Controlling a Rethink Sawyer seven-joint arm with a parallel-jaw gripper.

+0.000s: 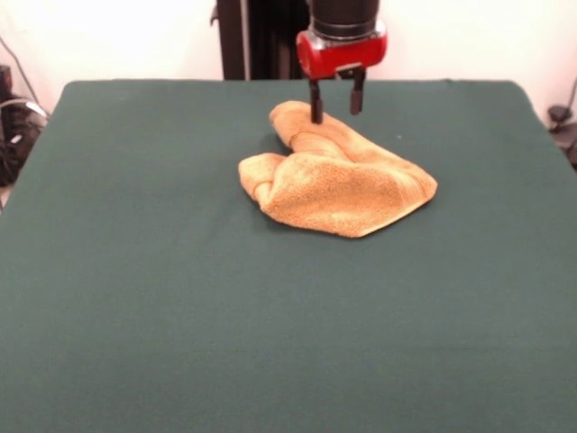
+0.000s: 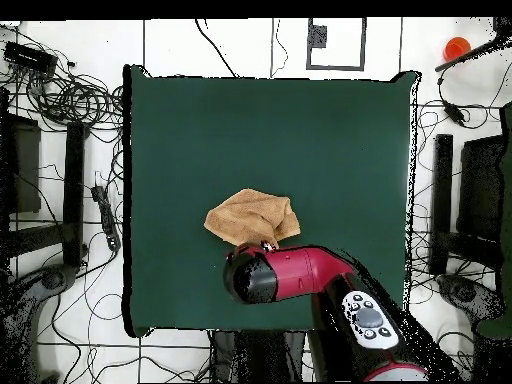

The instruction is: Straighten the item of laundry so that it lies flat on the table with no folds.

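Note:
The golden tan-orange towel (image 1: 343,185) lies crumpled and folded over itself on the dark green table (image 1: 180,298), a little past its middle toward the robot. My gripper (image 1: 336,108) hangs from the red wrist above the towel's far end. It is open: its left finger sits just over the far fold, and the right finger hangs free. In the overhead view the towel (image 2: 250,215) lies near the middle of the table (image 2: 330,140), and the red arm (image 2: 300,275) covers the towel's near edge and hides the gripper.
The black pedestal column (image 1: 261,36) stands behind the table's far edge. Cables (image 2: 70,95) and dark stands ring the table on the floor. A small orange-red object (image 2: 457,47) sits off the table at one corner.

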